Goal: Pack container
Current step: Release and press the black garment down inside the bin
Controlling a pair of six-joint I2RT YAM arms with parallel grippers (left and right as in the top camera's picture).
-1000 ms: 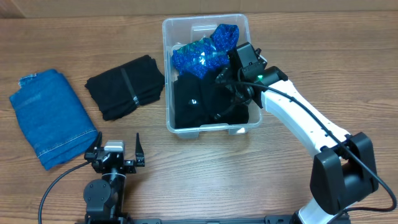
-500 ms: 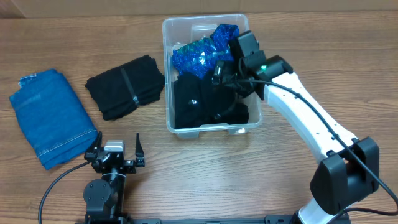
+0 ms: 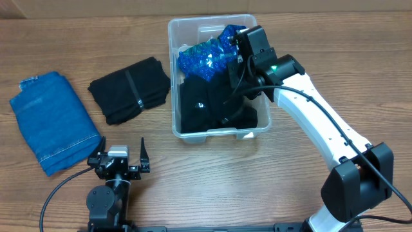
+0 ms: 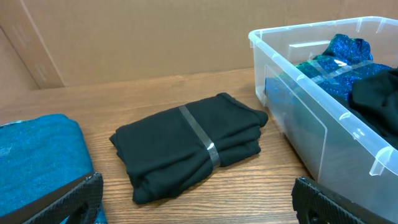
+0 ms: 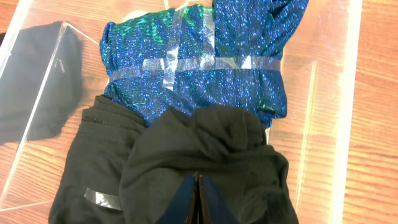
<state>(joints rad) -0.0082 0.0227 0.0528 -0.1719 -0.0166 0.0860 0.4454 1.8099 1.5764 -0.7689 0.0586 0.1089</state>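
Observation:
The clear container (image 3: 212,22) stands at the table's middle back, its near wall showing in the left wrist view (image 4: 298,118). Inside lie a taped sparkly blue garment (image 3: 205,59) (image 5: 199,56) at the far end and black garments (image 3: 203,103) (image 5: 205,155) at the near end. My right gripper (image 3: 233,64) (image 5: 196,177) hovers over the container's right side, shut, fingers pressed together with nothing between them, just above the rumpled black garment. My left gripper (image 3: 122,147) (image 4: 199,199) rests open near the front edge, holding nothing.
A folded black garment with a tape band (image 3: 131,89) (image 4: 193,143) lies left of the container. A folded blue denim piece (image 3: 55,122) (image 4: 37,155) lies at the far left. A cardboard wall (image 4: 124,37) backs the table.
The right gripper has lifted and shifted toward the container's far end, and its jaws have closed empty. The black garment stays in the container. The left arm has not moved.

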